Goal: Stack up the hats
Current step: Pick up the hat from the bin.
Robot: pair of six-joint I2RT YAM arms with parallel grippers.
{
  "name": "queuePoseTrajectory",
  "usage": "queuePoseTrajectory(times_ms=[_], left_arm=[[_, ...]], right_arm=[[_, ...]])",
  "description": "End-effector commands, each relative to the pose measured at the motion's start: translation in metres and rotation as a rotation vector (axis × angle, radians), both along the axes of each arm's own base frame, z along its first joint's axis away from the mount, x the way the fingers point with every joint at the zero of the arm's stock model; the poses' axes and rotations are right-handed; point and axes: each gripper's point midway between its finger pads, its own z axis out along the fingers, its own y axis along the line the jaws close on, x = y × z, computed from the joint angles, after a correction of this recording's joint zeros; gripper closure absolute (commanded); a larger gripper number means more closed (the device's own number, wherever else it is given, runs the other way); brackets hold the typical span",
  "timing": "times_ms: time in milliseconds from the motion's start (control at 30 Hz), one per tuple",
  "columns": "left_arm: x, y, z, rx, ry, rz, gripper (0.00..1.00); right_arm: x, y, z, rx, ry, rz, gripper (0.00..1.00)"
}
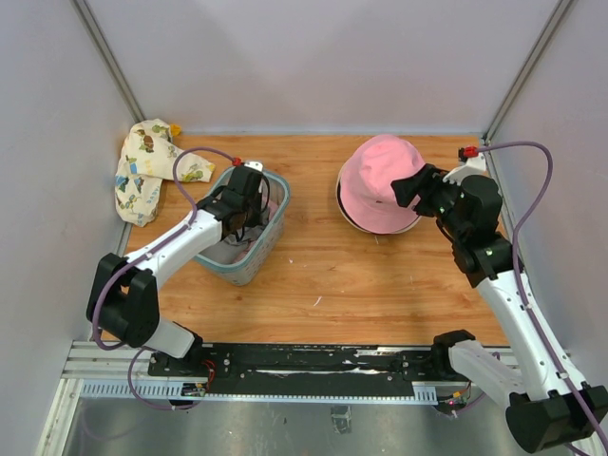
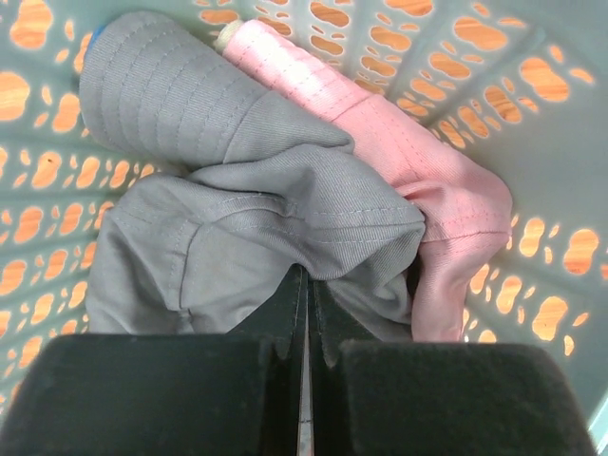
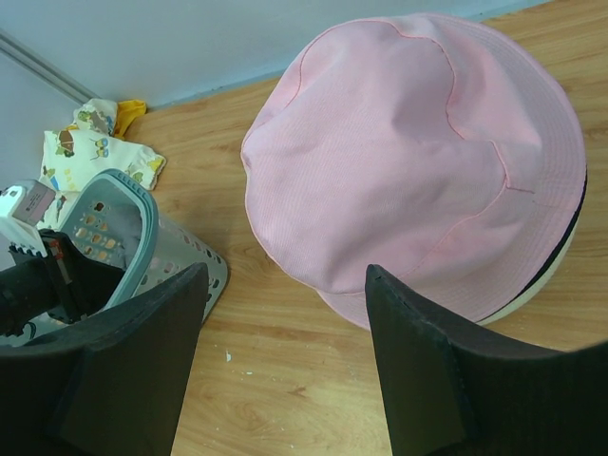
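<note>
Hats lie in two places. Top pink hat (image 1: pixel 378 180) sits crown up on the wooden table (image 1: pixel 323 275), upper right of the overhead view, with dark and cream brim edges showing beneath it. Grey hat (image 2: pixel 237 209) lies crumpled inside the mesh basket (image 1: pixel 261 249), left of centre in that view, with a second pink hat (image 2: pixel 427 180) pressed against its right side.

Left gripper (image 2: pixel 306 285) is down inside the basket with its jaws closed together. The tips meet a fold of the grey hat; whether cloth is caught between them cannot be told.

Right gripper (image 3: pixel 285 275) stands with jaws well apart and empty, high above the table, clear of the top pink hat.

Printed cloth (image 1: pixel 147 171) lies bunched at the upper left, near the basket.
</note>
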Motion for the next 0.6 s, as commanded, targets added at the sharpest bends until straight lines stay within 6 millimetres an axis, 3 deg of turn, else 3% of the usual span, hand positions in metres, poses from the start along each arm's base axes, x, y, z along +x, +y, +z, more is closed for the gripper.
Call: queuePoseTrajectory(times_ms=[0,367,567], left_arm=[[0.012,-0.004,0.039,-0.033,-0.092,-0.002,0.99],[0.012,-0.01,0.12,-0.111,-0.208,-0.027,1.0],[0.003,-0.005,0.181,-0.142,-0.3,-0.04,1.0]], right_arm=[[-0.005,0.002,0.016,-0.003,-0.054,0.005,0.32],[-0.01,0.006,0.026,-0.012,-0.071,0.014,0.32],[-0.013,0.016,0.035,-0.006,-0.091,0.048,0.32]])
